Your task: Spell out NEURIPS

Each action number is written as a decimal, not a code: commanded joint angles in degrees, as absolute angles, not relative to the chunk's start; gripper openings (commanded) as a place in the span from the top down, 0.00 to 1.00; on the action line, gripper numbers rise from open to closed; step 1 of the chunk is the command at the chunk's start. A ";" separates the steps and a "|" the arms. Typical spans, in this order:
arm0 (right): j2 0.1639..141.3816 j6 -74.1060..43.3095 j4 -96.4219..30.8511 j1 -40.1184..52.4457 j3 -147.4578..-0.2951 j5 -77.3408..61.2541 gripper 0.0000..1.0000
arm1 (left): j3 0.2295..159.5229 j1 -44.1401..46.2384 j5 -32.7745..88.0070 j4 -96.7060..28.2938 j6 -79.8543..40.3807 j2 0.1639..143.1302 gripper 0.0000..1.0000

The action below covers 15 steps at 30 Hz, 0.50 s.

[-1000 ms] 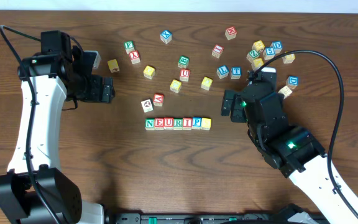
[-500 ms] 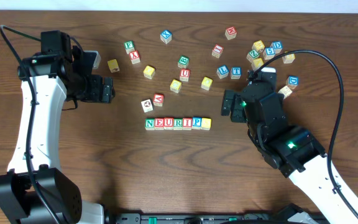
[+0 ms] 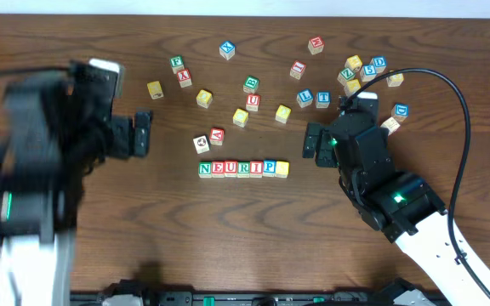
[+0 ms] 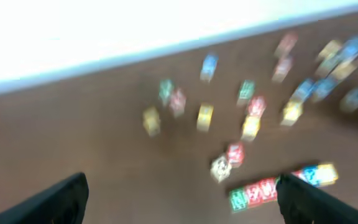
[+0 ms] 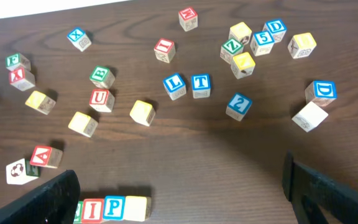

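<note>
Seven lettered cubes stand side by side in a row reading NEURIPS [image 3: 243, 168] at the table's middle, from green N [image 3: 205, 169] to the yellow end cube [image 3: 282, 168]. My left gripper [image 3: 145, 133] hovers open to the row's upper left, apart from it. Its wrist view is badly blurred, and the row [image 4: 278, 186] shows at lower right beside one dark finger [image 4: 316, 202]. My right gripper [image 3: 313, 143] stands open just right of the row, holding nothing. In the right wrist view the I [image 5: 92, 210], P [image 5: 113, 207] and yellow cube [image 5: 137, 207] lie at the bottom left.
Loose letter cubes lie scattered behind the row: a red U [image 3: 253, 102], blue L [image 3: 304, 98] and T [image 3: 322, 99], a cluster [image 3: 360, 68] at the back right, and two cubes [image 3: 208, 140] just above the N. Bare wood lies in front of the row.
My left arm is swinging fast, now smeared with motion in the overhead view, its wrist view blurred. The right arm and all the cubes have stayed put.
</note>
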<state>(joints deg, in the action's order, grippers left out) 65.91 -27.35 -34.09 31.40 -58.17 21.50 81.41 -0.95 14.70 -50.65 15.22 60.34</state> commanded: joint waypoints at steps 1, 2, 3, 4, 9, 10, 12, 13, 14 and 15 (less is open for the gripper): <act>65.91 -26.50 -34.13 31.38 -58.92 22.35 0.01 | 77.21 2.13 14.59 -46.04 15.16 48.53 0.05; 65.91 -26.50 -34.13 31.38 -58.92 22.35 0.01 | 76.07 2.57 14.61 -44.27 15.16 45.30 0.05; 65.91 -26.48 -34.13 31.38 -58.92 22.35 0.01 | 74.89 2.72 14.59 -42.68 15.16 42.04 0.05; 65.91 -26.50 -34.13 31.38 -58.92 22.35 0.01 | 73.60 2.70 14.59 -41.17 15.16 38.76 0.05; 65.91 -26.50 -34.15 31.38 -58.92 22.35 0.01 | 66.65 2.55 14.35 -34.61 15.25 25.91 0.05; 65.91 -26.50 -34.13 31.38 -58.92 22.35 0.01 | 64.40 2.55 14.35 -32.80 15.25 23.09 0.05; 65.91 -26.50 -34.13 31.38 -58.92 22.35 0.01 | 60.38 2.55 14.35 -29.58 15.25 19.05 0.05; 65.91 -26.50 -34.13 31.38 -58.92 22.33 0.01 | 58.04 2.55 14.35 -27.75 15.22 17.06 0.05; 65.91 -26.50 -34.13 31.38 -58.92 22.35 0.01 | 55.20 2.55 14.35 -25.50 15.25 14.94 0.05; 65.91 -26.50 -34.13 31.38 -58.92 22.35 0.01 | 52.10 2.55 14.35 -22.92 15.25 12.84 0.05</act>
<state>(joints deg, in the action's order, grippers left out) 65.93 -27.33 -34.06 31.40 -58.19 21.50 59.46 2.44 14.68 -26.72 15.25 17.47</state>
